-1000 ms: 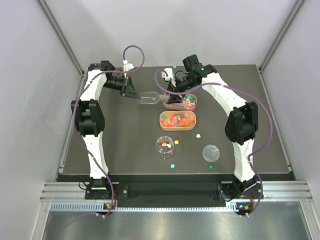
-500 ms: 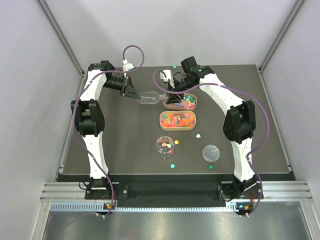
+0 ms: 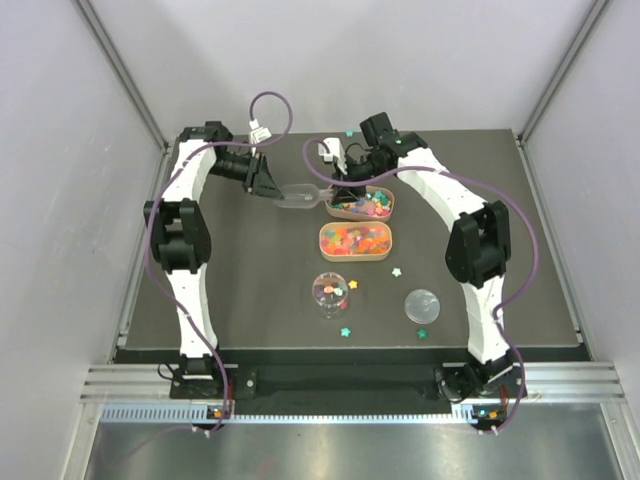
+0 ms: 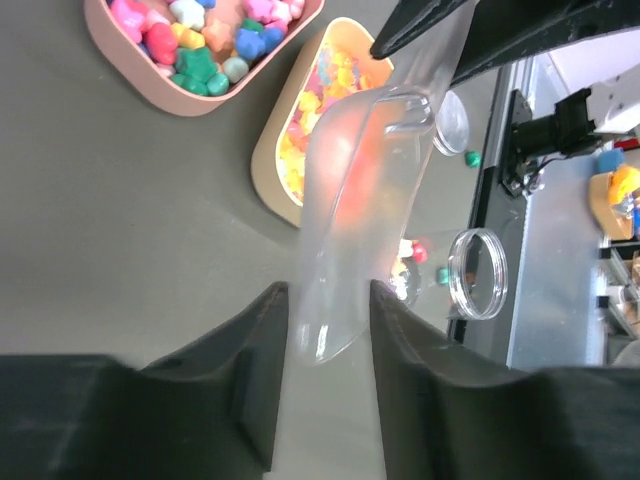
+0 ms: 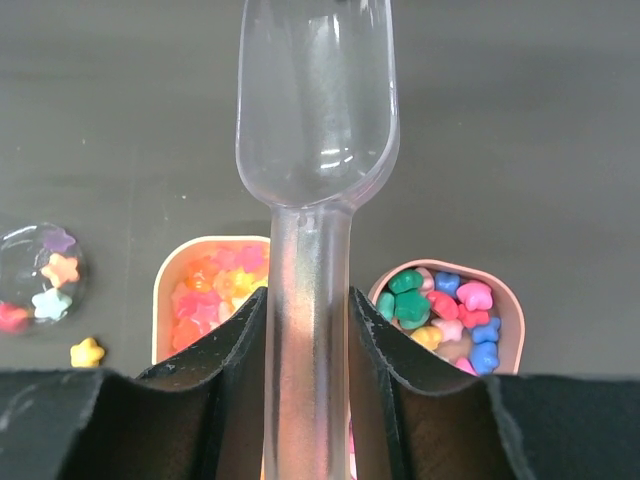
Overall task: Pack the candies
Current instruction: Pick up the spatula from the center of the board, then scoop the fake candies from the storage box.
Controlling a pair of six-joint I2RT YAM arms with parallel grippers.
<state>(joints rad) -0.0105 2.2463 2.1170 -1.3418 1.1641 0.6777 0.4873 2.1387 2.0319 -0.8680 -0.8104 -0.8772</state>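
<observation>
Evidently mid-handover, the right gripper (image 5: 307,320) pinches the clear scoop (image 5: 317,120) by its handle while the left gripper (image 4: 328,300) stands slightly spread around the bowl (barely a gap), so next comes dipping into the candies (image 3: 355,238) in the oval trays (image 3: 321,240), bound for the jar (image 3: 330,292).

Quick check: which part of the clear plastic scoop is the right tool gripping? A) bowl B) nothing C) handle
C: the right wrist view shows the right tool closed on the narrow handle of the clear plastic scoop, its bowl sticking out ahead.
</observation>
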